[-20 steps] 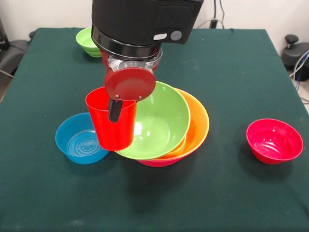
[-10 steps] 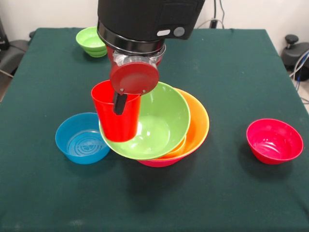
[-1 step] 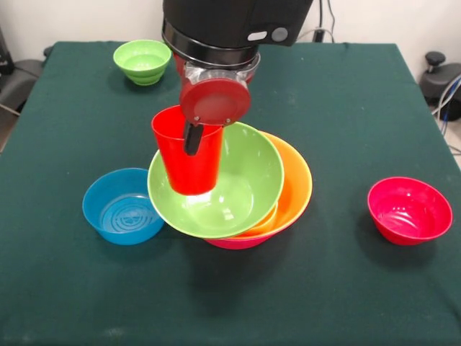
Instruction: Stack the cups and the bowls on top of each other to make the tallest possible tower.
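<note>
hand gripping red cup above green bowl

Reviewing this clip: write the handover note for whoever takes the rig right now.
Claw: shut on the red cup, held above the green bowl.
Tower so far: that green bowl nested in the orange bowl, with a pink bowl underneath.
Loose on the table: blue bowl, small red bowl, small green bowl.
Left: set the red cup down in the stack, then add the loose bowls.
</note>
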`<state>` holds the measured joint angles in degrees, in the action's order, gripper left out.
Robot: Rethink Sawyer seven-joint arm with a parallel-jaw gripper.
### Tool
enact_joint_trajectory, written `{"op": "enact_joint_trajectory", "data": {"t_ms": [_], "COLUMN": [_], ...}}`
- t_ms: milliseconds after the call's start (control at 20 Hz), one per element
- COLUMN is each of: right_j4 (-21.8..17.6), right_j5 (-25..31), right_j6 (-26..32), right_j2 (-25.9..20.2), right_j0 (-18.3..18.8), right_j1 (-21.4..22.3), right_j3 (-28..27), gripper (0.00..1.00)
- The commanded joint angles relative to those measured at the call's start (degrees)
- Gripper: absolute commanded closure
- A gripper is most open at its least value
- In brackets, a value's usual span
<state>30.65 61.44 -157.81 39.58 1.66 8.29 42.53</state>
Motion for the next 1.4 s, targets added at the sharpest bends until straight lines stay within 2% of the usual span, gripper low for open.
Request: {"op": "enact_joint_trajectory", "data": {"t_ms": [50,650,1100,1400], "right_j4": [-0.01,-0.42,-1.0,-1.16], "right_j5": [-3.62,-4.76,-9.52,-9.07], "right_j6": [-6.63,-5.14,-3.06,-2.04], "right_j2": [-7.89,-8.83,-10.73,-11.21], "right_j0": [-1.58,-1.67,-2.52,-2.52], "right_j1": [1.02,1.04,1.18,1.68], "right_j3": [8.75,10.16,14.14,15.06], "gripper": [1.0,1.0,1.0,1.0]}}
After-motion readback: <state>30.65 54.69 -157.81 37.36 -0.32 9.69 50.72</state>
